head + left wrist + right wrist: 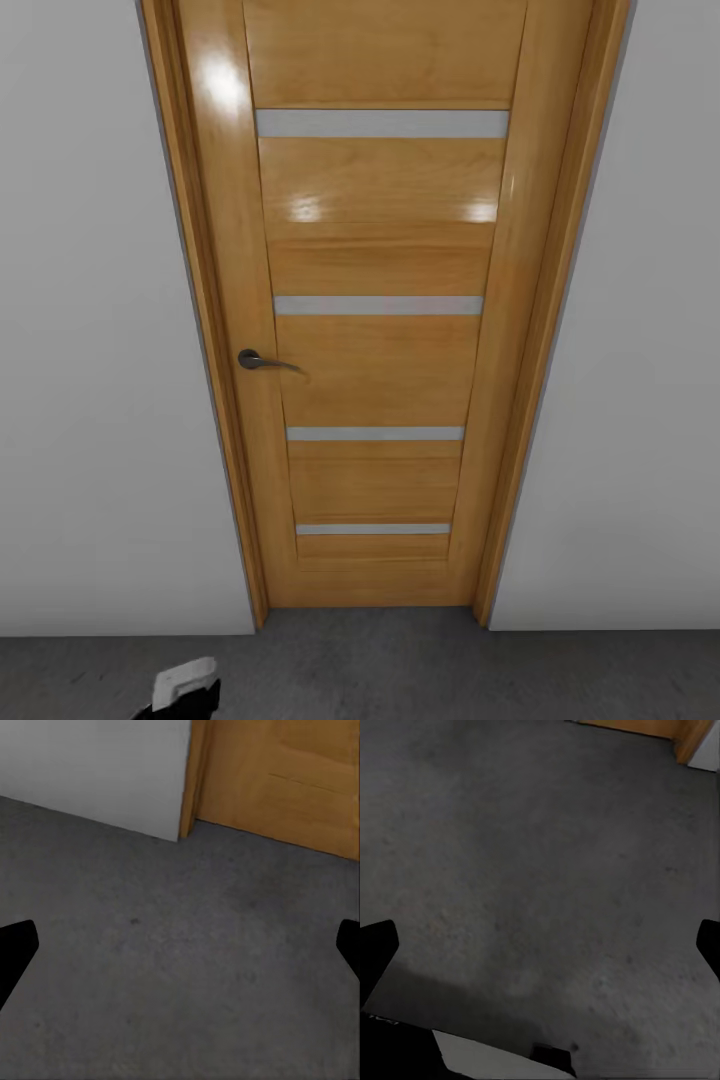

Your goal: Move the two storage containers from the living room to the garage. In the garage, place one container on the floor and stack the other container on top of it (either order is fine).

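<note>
Left gripper hangs low with its two dark fingers spread wide and nothing between them, looking down on the dark grey concrete floor near the foot of the orange-brown door. Right gripper is the same story, jaws wide apart, bare concrete under it and a sliver of door frame at the far corner. From the head camera we're squarely facing the shut door, its lever handle at mid-height, pale grey walls on both sides, so this looks like the garage. Neither storage container is to be seen, and both grippers are empty. A white-and-black bit low in the head view may be the left arm, hard to say. My read: get through this door cleanly, lining up on that lever squarely.
</note>
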You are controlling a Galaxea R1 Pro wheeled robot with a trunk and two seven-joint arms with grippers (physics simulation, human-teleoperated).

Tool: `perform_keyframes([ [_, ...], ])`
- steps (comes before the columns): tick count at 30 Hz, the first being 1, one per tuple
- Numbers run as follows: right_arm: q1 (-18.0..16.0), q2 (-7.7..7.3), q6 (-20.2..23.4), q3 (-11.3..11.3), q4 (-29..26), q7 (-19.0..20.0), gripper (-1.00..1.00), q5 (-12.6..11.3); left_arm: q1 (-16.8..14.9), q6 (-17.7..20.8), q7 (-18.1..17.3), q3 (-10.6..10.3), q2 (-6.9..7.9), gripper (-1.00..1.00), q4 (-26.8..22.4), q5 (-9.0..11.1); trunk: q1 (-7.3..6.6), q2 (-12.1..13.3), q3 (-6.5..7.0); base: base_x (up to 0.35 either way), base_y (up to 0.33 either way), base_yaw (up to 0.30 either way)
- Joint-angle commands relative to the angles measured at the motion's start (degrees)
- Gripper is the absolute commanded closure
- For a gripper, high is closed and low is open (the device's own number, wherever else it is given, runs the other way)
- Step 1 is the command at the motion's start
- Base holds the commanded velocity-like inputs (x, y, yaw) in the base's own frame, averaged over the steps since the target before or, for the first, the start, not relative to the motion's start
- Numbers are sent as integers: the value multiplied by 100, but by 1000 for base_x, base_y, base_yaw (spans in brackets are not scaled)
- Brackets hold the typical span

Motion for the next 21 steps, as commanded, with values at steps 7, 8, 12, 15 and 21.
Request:
perform_keyframes([
  [7, 530, -9, -490, -38, 64, 5, -100, 68, -945, 508, 34, -249, -415, -100, -69, -47, 0, -4, -7, 0, 0, 0],
  [8, 580, -14, -672, -38, 65, 5, -100, 65, -1053, 528, 36, -319, -425, -100, -70, -48, 0, -4, -7, 0, 0, 0],
  [12, 655, -32, -1102, -34, 66, 5, -100, 62, -1336, 562, 8, -418, -437, -100, -43, -51, 0, -4, -7, 0, 0, 0],
  [15, 675, -37, -1203, -30, 67, 5, -100, 87, -1655, 576, -22, -467, -460, -100, 91, -51, 0, -4, -7, 0, 0, 0],
  [21, 682, -36, -1203, -29, 67, -3, -100, 128, -2152, 637, -37, -535, -503, -100, 244, -43, 0, -4, -7, 0, 0, 0],
])
